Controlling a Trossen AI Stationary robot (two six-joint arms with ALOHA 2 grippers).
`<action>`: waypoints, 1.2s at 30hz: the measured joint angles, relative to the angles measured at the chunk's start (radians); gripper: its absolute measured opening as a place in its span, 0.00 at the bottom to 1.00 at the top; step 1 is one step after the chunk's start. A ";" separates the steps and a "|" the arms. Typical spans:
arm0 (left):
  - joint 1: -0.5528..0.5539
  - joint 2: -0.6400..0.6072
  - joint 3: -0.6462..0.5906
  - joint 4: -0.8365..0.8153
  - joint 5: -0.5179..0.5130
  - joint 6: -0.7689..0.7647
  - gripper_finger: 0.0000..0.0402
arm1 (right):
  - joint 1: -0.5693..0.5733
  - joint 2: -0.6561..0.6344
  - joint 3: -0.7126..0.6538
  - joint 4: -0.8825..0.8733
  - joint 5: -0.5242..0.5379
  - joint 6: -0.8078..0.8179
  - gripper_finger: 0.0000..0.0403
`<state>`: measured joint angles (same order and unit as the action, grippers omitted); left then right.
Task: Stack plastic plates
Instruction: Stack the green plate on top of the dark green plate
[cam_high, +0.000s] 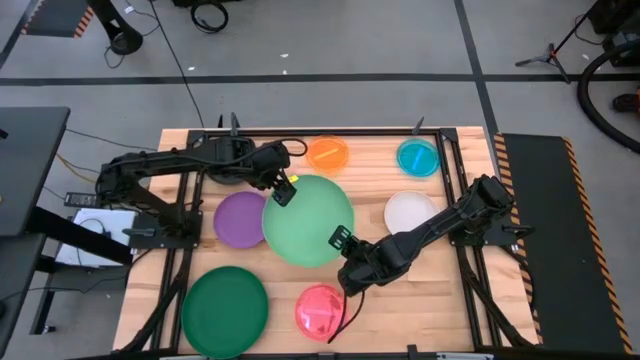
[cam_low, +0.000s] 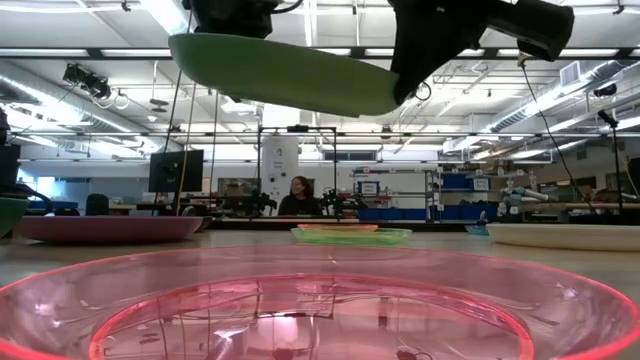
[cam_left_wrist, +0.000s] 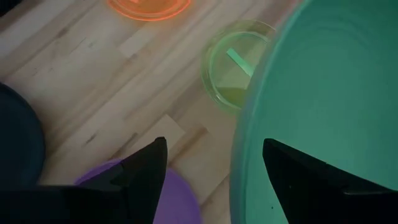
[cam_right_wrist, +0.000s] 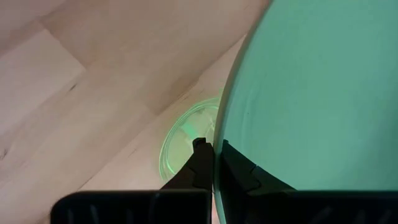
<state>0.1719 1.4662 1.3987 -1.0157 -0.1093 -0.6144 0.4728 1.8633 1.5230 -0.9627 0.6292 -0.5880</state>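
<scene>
A large green plate (cam_high: 308, 220) is held in the air over the table's middle; in the low view (cam_low: 280, 75) it hangs tilted, high above the table. My right gripper (cam_high: 340, 238) is shut on its near right rim. My left gripper (cam_high: 284, 192) is open at its far left rim, with one finger over the plate (cam_left_wrist: 298, 180) and one outside it (cam_left_wrist: 149, 168). A small lime plate (cam_left_wrist: 233, 68) lies on the table below the green one. The second large green plate (cam_high: 225, 310) lies at the near left. My right gripper pinches the green plate's rim (cam_right_wrist: 219, 134) between its two fingers, on the plate's near right side. The fingers come in across the edge, one above and one below. The plate is lifted clear and tilted. My left gripper: whether a finger touches the plate, I cannot tell.
The purple plate (cam_high: 240, 217) lies left of the held plate, the orange (cam_high: 327, 153) and cyan (cam_high: 418, 157) plates at the far edge, the white one (cam_high: 411, 211) to the right and the pink one (cam_high: 320, 310) at the near edge. A dark round shape (cam_left_wrist: 18, 149) shows beside the purple plate.
</scene>
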 joint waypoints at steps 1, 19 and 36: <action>0.000 0.000 0.000 0.000 0.006 0.000 0.68 | 0.000 0.000 0.000 -0.002 0.000 0.000 0.03; -0.005 0.000 0.000 -0.025 0.060 0.036 0.13 | -0.006 0.000 0.000 -0.004 0.024 -0.010 0.05; -0.006 0.001 0.000 -0.134 0.060 0.066 0.04 | 0.031 0.001 0.000 0.007 0.061 0.081 0.34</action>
<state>0.1658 1.4671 1.3983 -1.1496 -0.0488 -0.5488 0.5039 1.8641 1.5230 -0.9554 0.6906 -0.5066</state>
